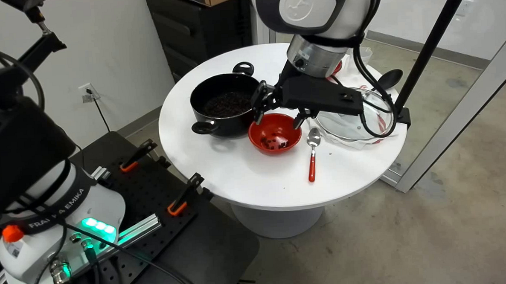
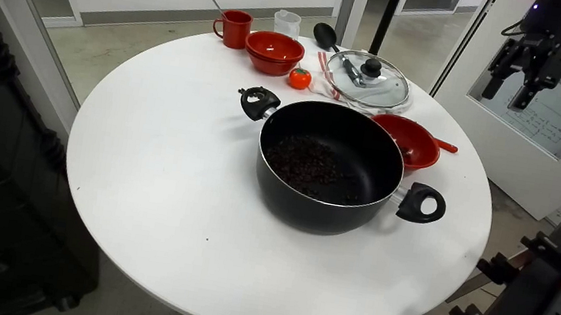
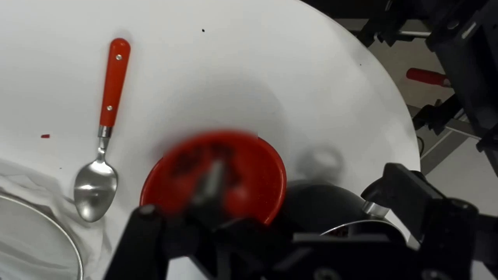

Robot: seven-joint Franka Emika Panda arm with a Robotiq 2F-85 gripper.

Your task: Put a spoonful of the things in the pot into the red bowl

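The black pot [image 1: 211, 126] [image 2: 316, 215] stands on the white table with dark bean-like things [image 1: 230, 103] [image 2: 307, 164] inside. The red bowl [image 1: 269, 123] [image 2: 420, 131] [image 3: 274, 167] is beside the pot and holds several dark pieces [image 1: 274, 144]. A metal spoon with a red handle [image 1: 312, 163] [image 3: 113, 85] lies flat on the table on the bowl's other side. In an exterior view only its handle end [image 2: 447, 146] shows. My gripper [image 1: 278, 119] [image 2: 506, 95] is open and empty, above the bowl. In the wrist view its dark fingers hide part of the bowl and pot.
A glass lid [image 2: 378, 97] and black ladle [image 2: 325, 36] lie on a cloth near the spoon. Stacked red bowls [image 2: 272, 62], a tomato [image 2: 299, 78], a red mug [image 2: 236, 31] and a plastic jug [image 2: 287, 24] stand near the table edge.
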